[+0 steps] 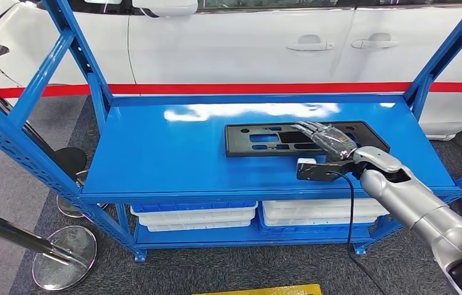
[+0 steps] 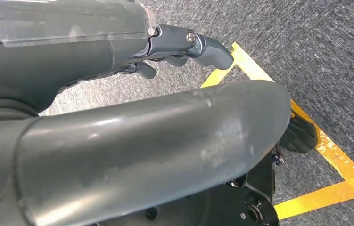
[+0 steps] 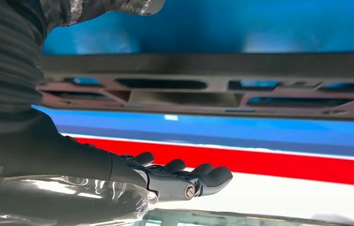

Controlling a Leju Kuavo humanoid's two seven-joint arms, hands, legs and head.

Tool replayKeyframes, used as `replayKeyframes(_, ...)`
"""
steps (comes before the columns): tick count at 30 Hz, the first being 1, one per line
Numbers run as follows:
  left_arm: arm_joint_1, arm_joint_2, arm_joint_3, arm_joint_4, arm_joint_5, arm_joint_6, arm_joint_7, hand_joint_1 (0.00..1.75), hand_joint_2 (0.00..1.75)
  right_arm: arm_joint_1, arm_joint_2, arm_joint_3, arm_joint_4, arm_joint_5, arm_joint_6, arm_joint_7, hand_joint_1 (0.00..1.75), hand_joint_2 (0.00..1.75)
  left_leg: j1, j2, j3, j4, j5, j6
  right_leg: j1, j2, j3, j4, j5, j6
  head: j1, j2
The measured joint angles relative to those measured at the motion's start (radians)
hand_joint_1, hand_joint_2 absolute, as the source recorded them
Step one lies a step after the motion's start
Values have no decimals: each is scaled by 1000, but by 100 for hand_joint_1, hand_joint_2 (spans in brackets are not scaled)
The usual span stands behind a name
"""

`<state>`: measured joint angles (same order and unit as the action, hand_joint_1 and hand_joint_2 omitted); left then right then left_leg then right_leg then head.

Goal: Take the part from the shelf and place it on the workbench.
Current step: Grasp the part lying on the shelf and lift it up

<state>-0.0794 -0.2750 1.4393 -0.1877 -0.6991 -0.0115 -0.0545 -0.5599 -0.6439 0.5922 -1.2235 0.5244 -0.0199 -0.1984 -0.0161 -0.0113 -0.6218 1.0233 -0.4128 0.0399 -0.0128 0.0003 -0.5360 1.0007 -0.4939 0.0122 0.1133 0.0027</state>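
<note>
The black plastic part [image 1: 305, 137], a flat rectangular frame with cut-out slots, lies on the top deck of the blue shelf [image 1: 167, 153], toward its right half, long axis running side to side across the deck, parallel with the front edge. Over its right-centre sits the right hand [image 1: 326, 137], reaching in from the near side, so the part is directly under and just ahead of the fingers [image 1: 307, 128]. They're stretched out nearly straight, side by side, not curled, holding nothing; from the head view I can't tell whether they rest on the part or float just above it. In the right wrist view the part's slotted edge [image 3: 212, 87] runs across the picture with the straight fingers [image 3: 203, 176] apart from it, nothing between them. By my reading the grasp hasn't been made yet. The left hand [image 2: 184, 47] hangs low over grey carpet with yellow floor tape [image 2: 325, 141], fingers open and nearly straight, holding nothing, so the right arm is plainly the nearer one. Behind the shelf stands a white car [image 1: 246, 37] with a red stripe.
</note>
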Motion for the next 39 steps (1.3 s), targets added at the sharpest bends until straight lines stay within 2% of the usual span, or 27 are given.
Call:
replayKeyframes(17,0,-1,0,0,-2,0,-7,0,0,-16,198,30,140,107,-221,53,0,175,0,0,0,0,0,0,0,0,0,0,0,0,0,0)
replayKeyframes(24,0,-1,0,0,-3,0,-15,0,0,-35,238,25,223,160,-278,72,0,175,0,0,0,0,0,0,0,0,0,0,0,0,0,0)
replayKeyframes(32,1,-1,0,0,-4,0,-21,0,0,-56,253,-20,340,219,-346,84,0,175,0,0,0,0,0,0,0,0,0,0,0,0,0,0)
replayKeyframes(33,1,-1,0,0,-4,0,-22,0,0,-57,254,-27,350,225,-351,85,35,175,0,0,0,0,0,0,0,0,0,0,0,0,0,0)
replayKeyframes(36,2,-1,0,0,-4,0,-25,0,0,-57,256,-46,377,233,-359,88,165,175,0,0,0,0,0,0,0,0,0,0,0,0,0,0)
replayKeyframes(37,2,-1,0,0,-4,0,-25,0,0,-57,256,-51,383,233,-359,88,174,175,0,0,0,0,0,0,0,0,0,0,0,0,0,0)
replayKeyframes(39,2,-1,0,0,-3,0,-27,0,0,-57,256,-58,392,233,-358,87,175,175,0,0,0,0,0,0,0,0,0,0,0,0,0,0)
